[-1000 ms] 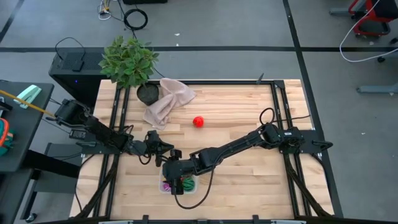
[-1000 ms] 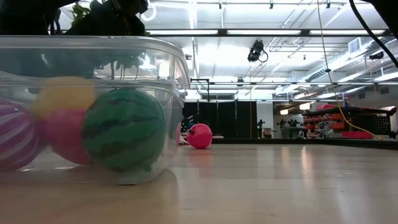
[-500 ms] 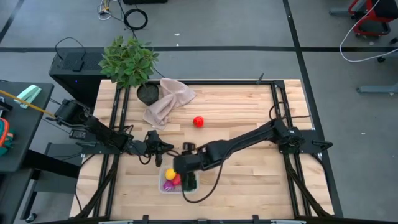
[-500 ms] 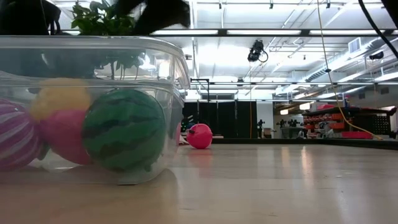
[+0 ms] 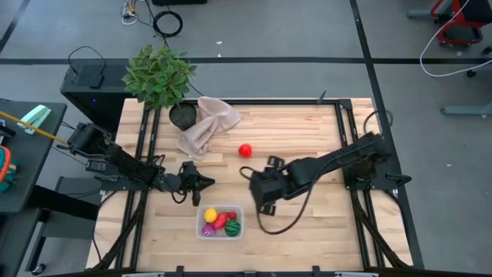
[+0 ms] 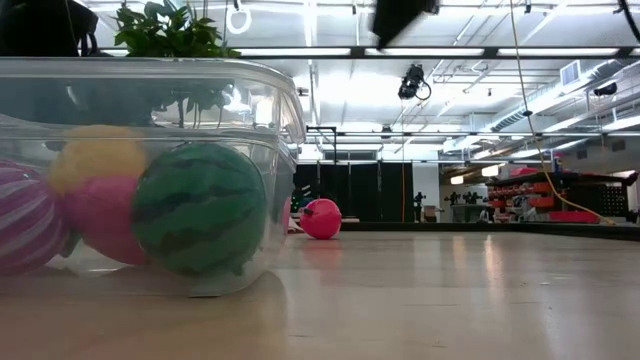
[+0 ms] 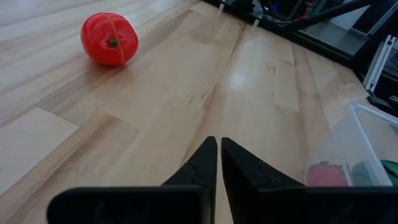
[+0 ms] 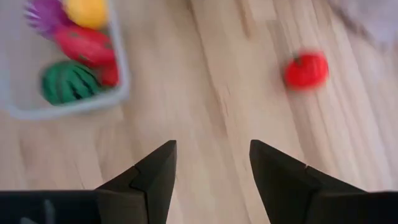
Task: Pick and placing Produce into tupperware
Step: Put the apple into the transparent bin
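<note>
The clear tub [image 5: 221, 221] sits near the table's near edge and holds a yellow, a purple and a red piece and the green striped ball [image 6: 200, 208]. A red tomato-like toy [image 5: 245, 150] lies alone on the wood at mid-table; it also shows in the left wrist view [image 7: 109, 39] and the right wrist view [image 8: 306, 70]. My right gripper [image 8: 212, 146] is open and empty. It hovers to the right of the tub, between it and the tomato [image 5: 263, 192]. My left gripper [image 7: 217, 142] is shut and rests low, just beyond the tub's far left corner.
A potted plant [image 5: 160, 77] and a beige cloth [image 5: 204, 127] stand at the far left corner. Bare wood stretches over the table's right half and around the tomato. Black frame rails run along the left and right edges.
My right gripper has risen from above the tub and drawn back toward the table's right and far side, ending between the tub and the red tomato. The pieces in the tub now show uncovered from above. My left arm has stayed still.
</note>
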`<act>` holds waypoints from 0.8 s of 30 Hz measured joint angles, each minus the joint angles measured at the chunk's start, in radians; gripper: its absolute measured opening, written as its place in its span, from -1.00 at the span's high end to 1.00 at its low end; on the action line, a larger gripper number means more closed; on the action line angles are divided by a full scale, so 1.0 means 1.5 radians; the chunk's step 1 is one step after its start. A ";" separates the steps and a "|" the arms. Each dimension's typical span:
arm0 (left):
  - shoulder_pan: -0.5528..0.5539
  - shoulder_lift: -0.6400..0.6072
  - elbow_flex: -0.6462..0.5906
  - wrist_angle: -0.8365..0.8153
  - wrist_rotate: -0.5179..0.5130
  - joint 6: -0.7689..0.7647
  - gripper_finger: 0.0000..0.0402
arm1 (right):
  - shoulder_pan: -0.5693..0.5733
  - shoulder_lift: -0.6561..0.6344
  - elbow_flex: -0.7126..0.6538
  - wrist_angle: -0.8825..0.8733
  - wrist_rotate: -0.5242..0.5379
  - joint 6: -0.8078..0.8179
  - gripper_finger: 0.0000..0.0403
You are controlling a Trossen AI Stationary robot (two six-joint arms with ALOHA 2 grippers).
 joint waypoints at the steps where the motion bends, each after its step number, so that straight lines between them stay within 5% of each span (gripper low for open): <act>1: 0.000 0.000 0.000 0.000 0.000 0.000 0.87 | 0.001 -0.024 -0.042 0.011 0.000 0.028 -0.04; 12: 0.000 0.000 0.000 0.000 0.000 -0.001 0.82 | 0.012 -0.250 -0.440 0.240 -0.002 0.315 -0.04; 19: 0.000 0.000 0.000 0.001 0.000 -0.002 0.85 | -0.032 -0.298 -0.505 0.294 0.000 0.313 -0.04; 24: 0.000 0.000 0.000 0.001 0.000 -0.005 0.85 | -0.072 -0.301 -0.488 0.310 -0.009 0.217 -0.04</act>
